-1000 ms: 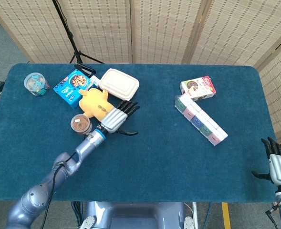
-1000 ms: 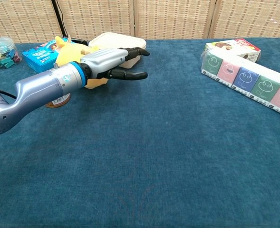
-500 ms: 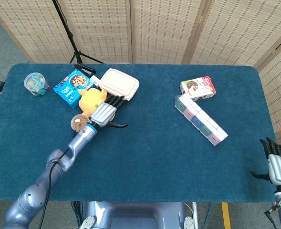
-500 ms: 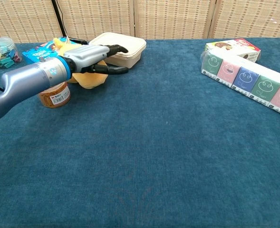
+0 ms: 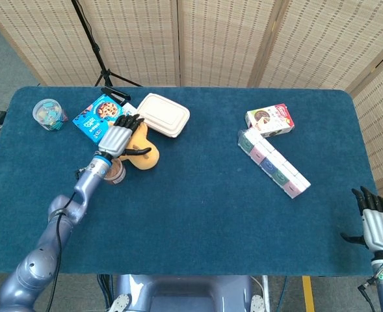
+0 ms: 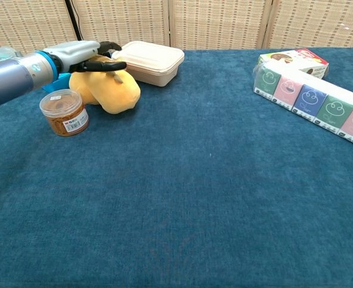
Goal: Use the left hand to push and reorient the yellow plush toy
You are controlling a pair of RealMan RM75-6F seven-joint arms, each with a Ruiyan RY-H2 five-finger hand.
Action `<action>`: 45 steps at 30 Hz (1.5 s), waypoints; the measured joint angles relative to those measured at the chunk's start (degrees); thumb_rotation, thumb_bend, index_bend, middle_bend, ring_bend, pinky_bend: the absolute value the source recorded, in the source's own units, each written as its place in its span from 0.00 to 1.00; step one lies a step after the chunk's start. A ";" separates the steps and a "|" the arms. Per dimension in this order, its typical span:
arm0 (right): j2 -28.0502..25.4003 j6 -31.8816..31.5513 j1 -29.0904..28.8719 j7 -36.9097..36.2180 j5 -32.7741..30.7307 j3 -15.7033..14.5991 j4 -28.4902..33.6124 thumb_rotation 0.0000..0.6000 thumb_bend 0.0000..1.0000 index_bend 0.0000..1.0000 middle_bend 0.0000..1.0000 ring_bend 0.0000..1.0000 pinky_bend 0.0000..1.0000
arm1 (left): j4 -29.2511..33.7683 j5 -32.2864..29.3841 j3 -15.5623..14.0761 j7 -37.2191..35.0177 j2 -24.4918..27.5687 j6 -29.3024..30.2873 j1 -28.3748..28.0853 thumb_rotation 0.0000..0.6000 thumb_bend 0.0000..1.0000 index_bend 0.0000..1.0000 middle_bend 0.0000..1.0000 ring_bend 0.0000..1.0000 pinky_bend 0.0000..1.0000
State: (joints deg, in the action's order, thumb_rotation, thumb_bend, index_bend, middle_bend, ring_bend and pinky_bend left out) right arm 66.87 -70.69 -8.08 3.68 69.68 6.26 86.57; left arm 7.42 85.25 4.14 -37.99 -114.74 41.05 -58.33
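Left hand lies flat on top of the yellow plush toy, fingers spread and stretched out, thumb sticking off to the side, gripping nothing. Right hand sits at the near right corner of the counter, fingers apart, holding nothing, well away from everything.

Counter is covered in dark blue cloth. Long row of pastel tissue packs lies diagonally on the right side, touching or almost touching a small white and red box at its far end. Yellow plush toy is at the far left, just beside a beige lidded food container. Blue cookie box lies behind the toy, partly hidden by the hand. Small brown jar with a clear lid stands just in front of the toy. Clear tub with colourful bits is at the far left edge.
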 measured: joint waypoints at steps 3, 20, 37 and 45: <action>0.23 -0.48 -0.06 0.41 0.36 0.01 -0.18 1.00 0.00 0.00 0.00 0.00 0.00 | -0.17 -0.07 -0.10 -0.10 0.51 -0.24 0.50 0.00 0.00 0.00 0.00 0.00 0.00; 1.25 -5.52 0.94 -1.21 5.22 -0.26 -1.66 1.00 0.00 0.00 0.00 0.00 0.00 | 1.80 3.30 -3.38 -1.36 -3.09 7.97 1.12 0.00 0.00 0.00 0.00 0.00 0.00; 0.86 -5.88 1.21 -2.01 5.71 -0.24 -1.30 1.00 0.00 0.00 0.00 0.00 0.00 | 5.97 7.60 -6.52 -2.58 -4.92 21.52 1.38 0.00 0.00 0.00 0.00 0.00 0.00; 0.51 -6.54 1.36 -2.12 6.24 -0.18 -0.75 1.00 0.00 0.00 0.00 0.00 0.00 | 9.31 6.55 -5.32 -1.38 -0.26 25.58 3.27 0.00 0.00 0.00 0.00 0.00 0.00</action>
State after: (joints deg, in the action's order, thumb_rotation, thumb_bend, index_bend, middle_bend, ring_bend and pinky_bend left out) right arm 67.39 -77.23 -6.72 1.56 75.91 6.08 85.82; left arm 16.73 91.79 -1.18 -39.36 -115.01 66.63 -55.05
